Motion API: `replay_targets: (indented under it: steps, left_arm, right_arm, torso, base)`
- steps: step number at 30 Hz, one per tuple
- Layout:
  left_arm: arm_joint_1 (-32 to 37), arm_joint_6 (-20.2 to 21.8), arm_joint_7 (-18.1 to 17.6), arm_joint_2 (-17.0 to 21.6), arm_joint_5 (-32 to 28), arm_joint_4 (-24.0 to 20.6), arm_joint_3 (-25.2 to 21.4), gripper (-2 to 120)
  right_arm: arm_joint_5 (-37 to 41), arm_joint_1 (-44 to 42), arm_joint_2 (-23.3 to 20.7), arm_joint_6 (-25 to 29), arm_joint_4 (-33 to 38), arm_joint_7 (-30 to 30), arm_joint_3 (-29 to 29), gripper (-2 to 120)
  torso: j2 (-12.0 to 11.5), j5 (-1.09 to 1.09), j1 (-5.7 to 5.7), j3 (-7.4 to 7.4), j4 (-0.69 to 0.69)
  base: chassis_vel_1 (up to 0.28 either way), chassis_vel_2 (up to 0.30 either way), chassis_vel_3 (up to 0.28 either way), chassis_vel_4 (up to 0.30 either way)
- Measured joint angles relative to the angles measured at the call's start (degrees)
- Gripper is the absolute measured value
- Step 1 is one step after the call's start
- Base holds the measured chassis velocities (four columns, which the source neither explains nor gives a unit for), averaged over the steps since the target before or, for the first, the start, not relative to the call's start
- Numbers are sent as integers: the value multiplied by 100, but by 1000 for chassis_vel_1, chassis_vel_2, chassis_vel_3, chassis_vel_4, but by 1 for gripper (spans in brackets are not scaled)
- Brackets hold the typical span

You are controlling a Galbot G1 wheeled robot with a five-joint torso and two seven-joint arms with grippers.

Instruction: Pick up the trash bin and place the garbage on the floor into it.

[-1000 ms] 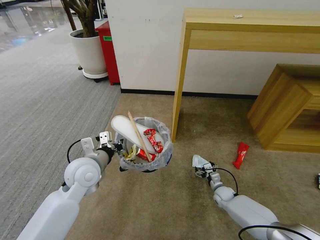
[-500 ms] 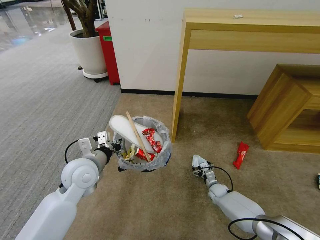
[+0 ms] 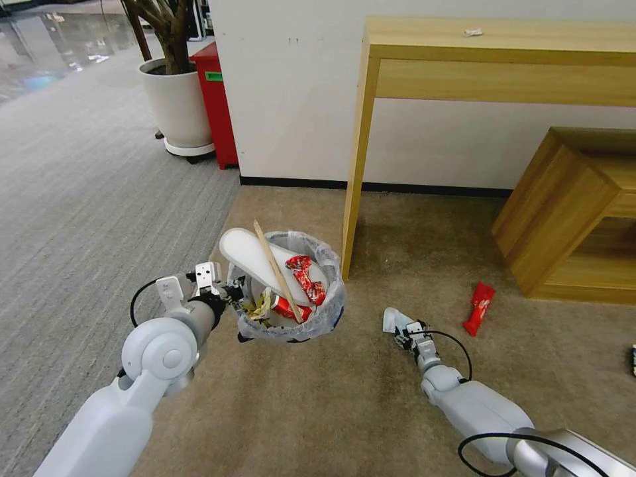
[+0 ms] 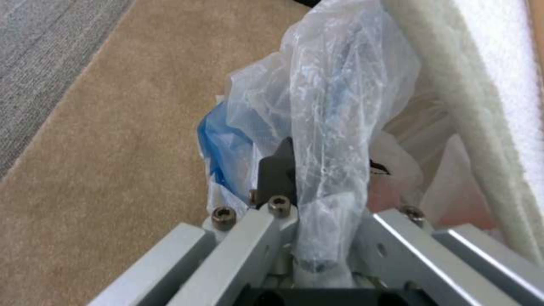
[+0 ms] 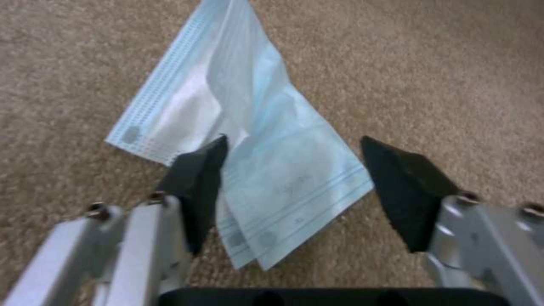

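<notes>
Head view: wooden table leg (image 3: 356,172) beside trash bin (image 3: 318,317).

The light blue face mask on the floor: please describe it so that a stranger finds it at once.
On the beige carpet, in front of the tall wooden table's leg, the right gripper stands open over the face mask. It is flat, pleated and pale blue, unlike the red wrapper nearby.
</notes>
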Motion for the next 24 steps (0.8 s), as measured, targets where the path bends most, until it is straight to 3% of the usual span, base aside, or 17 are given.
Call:
replay_targets:
  steps: [3, 6, 16, 24]
  left_arm:
    - [14, -1, 0, -8, 17, -1, -7, 0]
    - [13, -6, 0, -15, 24, 4, -11, 0]
    - [6, -11, 36, -38, 70, 105, -5, 0]
    - [-50, -21, 95, -47, 145, 347, 41, 0]
  right_arm:
    - [-6, 0, 22, 2, -3, -4, -12, 51]
    - [-19, 10, 44, 15, -10, -9, -20, 33]
    - [-70, -62, -14, 68, 6, -10, -6, 0]
    - [-27, -103, -290, 97, 304, 26, -5, 0]
  torso:
    - [0, 0, 0, 0, 0]
    - [0, 0, 0, 0, 0]
    - [0, 0, 0, 0, 0]
    - [0, 2, 0, 0, 1]
  base:
    - [0, 0, 0, 0]
    - [0, 0, 0, 0]
    - [0, 0, 0, 0]
    - [0, 0, 0, 0]
